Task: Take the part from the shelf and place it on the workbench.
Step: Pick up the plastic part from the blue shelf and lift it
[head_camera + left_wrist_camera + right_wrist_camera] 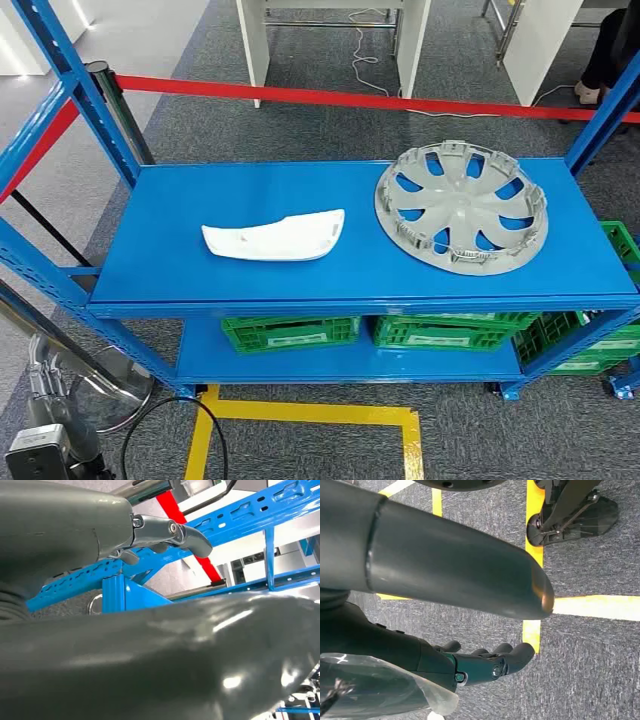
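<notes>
A white curved plastic part lies flat on the top board of the blue shelf, left of centre. To its right on the same board lies a grey wheel cover. My left hand hangs low at the shelf's left front corner, well below and left of the white part. In the left wrist view the left hand holds nothing, its fingers stretched out beside the blue shelf frame. My right hand hangs over the grey carpet, its fingers straight and apart from the thumb, with nothing in it.
Green crates stand on the lower shelf board, and another green crate sits at the right. A red barrier tape runs behind the shelf. Yellow floor tape marks the carpet in front. A chrome post base stands near my left hand.
</notes>
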`<state>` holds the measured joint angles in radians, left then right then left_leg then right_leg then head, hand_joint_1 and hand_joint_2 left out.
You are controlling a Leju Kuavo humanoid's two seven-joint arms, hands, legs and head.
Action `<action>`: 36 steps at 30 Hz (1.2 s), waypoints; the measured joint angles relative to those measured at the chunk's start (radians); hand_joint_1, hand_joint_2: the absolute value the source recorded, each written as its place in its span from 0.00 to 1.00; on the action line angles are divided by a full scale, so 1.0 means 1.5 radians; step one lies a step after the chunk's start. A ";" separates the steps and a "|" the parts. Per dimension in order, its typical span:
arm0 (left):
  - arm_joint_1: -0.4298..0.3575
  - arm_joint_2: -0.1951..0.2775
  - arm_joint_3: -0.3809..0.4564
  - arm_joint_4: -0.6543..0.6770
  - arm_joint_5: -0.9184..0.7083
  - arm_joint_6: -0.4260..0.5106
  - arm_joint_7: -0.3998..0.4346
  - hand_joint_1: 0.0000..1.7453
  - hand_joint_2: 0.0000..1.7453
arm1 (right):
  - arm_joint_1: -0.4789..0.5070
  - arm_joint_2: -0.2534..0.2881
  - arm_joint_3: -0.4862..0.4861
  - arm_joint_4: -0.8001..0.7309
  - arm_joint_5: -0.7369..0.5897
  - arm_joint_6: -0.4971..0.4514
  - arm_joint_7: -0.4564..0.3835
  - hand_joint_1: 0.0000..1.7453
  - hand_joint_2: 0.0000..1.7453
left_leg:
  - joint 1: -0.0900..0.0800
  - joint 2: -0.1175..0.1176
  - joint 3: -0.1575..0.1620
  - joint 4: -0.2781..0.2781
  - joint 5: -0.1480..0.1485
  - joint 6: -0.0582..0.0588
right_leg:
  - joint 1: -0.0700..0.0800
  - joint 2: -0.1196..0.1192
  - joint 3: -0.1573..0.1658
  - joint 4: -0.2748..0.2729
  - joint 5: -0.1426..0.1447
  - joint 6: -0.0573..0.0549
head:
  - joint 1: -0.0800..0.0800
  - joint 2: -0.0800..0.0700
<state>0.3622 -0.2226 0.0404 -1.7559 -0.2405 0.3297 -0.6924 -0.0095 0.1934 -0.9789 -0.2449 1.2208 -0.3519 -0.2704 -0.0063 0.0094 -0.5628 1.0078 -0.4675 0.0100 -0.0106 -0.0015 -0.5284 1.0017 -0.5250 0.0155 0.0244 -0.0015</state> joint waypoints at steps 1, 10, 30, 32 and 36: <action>-0.001 0.005 -0.003 -0.002 0.004 -0.013 0.000 0.00 0.00 | 0.000 0.000 0.000 0.000 0.006 0.003 -0.001 0.00 0.00 | 0.000 0.000 0.000 0.000 0.000 0.000 | 0.000 0.000 0.000 0.000 0.000 0.000 | 0.000 0.000; -0.131 0.140 -0.099 -0.010 0.064 -0.180 0.043 0.00 0.00 | -0.015 -0.005 0.016 0.006 0.057 0.032 -0.004 0.00 0.00 | 0.000 -0.002 -0.001 0.000 0.003 -0.002 | 0.000 0.001 0.006 0.001 0.003 -0.001 | 0.000 0.000; -0.184 0.219 -0.159 0.012 -0.065 -0.134 0.079 0.00 0.00 | -0.016 -0.009 0.031 0.010 0.075 0.052 -0.019 0.00 0.00 | 0.000 -0.002 -0.002 0.000 0.003 -0.001 | 0.000 0.000 0.000 0.000 0.002 0.000 | 0.000 0.000; -0.198 0.234 -0.164 0.026 -0.101 -0.118 0.092 0.00 0.00 | -0.017 -0.011 0.031 0.012 0.069 0.078 -0.043 0.00 0.00 | 0.000 -0.002 -0.002 0.000 0.003 -0.001 | 0.000 0.000 0.002 0.001 0.002 0.000 | 0.000 0.000; -0.234 0.262 -0.175 0.061 -0.150 -0.098 0.113 0.00 0.00 | -0.017 -0.018 0.029 0.015 0.043 0.161 -0.084 0.00 0.00 | 0.000 -0.002 -0.002 0.000 0.003 -0.001 | 0.000 0.000 0.003 0.001 0.003 -0.001 | 0.000 0.000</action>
<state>0.0116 0.1699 -0.2219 -1.6642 -0.4658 0.1825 -0.5222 -0.0350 0.1663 -0.9347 -0.2229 1.2857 -0.1102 -0.3967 -0.0057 0.0067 -0.5664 1.0081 -0.4630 0.0081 -0.0101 -0.0015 -0.5233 1.0026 -0.5212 0.0147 0.0244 -0.0015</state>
